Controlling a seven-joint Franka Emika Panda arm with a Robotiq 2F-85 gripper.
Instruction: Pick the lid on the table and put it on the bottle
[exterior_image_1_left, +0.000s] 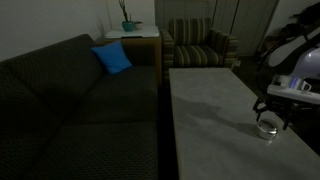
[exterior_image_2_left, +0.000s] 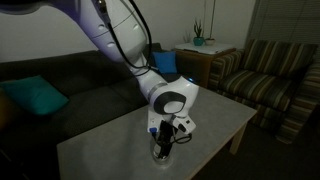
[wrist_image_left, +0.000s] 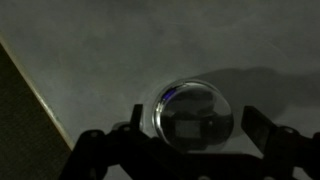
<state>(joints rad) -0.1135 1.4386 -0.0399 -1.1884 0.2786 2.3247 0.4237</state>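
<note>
The bottle (wrist_image_left: 196, 108) is a squat round glassy container standing on the pale marble table (wrist_image_left: 90, 60). In the wrist view it sits between the two dark fingers of my gripper (wrist_image_left: 194, 130), which are spread wide on either side of it. In both exterior views the gripper (exterior_image_1_left: 272, 110) (exterior_image_2_left: 165, 138) hangs just above the bottle (exterior_image_1_left: 268, 128) (exterior_image_2_left: 160, 154), near the table's edge. The gripper is open. No separate flat lid shows on the table; I cannot tell whether it lies on the bottle's top.
A dark sofa (exterior_image_1_left: 70, 100) with a blue cushion (exterior_image_1_left: 112, 58) runs along one long side of the table (exterior_image_1_left: 210, 100). A striped armchair (exterior_image_1_left: 198, 45) and a side table with a plant (exterior_image_1_left: 128, 28) stand beyond it.
</note>
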